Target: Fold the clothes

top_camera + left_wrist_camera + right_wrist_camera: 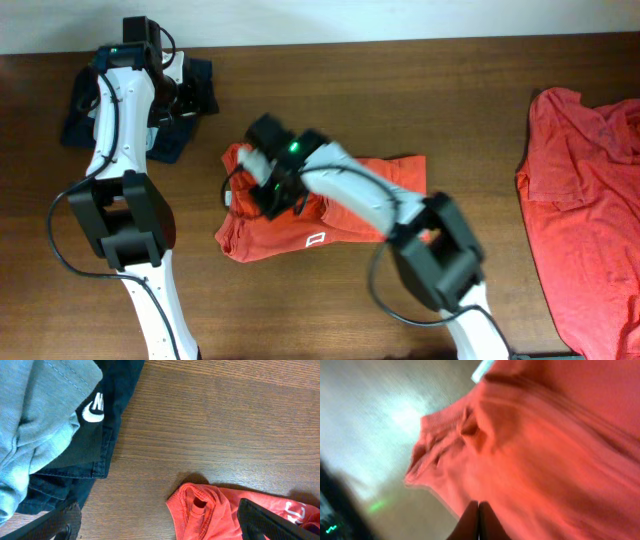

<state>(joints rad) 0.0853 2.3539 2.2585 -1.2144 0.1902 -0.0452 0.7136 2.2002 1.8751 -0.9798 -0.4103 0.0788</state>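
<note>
An orange-red T-shirt (300,225) with a small white logo lies partly folded and bunched at the table's middle. My right gripper (268,188) is over its left part, fingers shut together at the cloth's edge (478,505); the right wrist view is blurred, with the shirt's collar (470,427) above the fingertips. A second orange-red T-shirt (590,200) lies spread at the right edge. My left gripper (185,95) is open and empty at the back left (160,527), over bare table beside the middle shirt's collar (200,510).
A pile of dark navy clothing (185,120) lies at the back left under the left arm; the left wrist view shows it (107,425) with a light blue garment (35,420) on top. The wooden table (400,90) shows between the piles.
</note>
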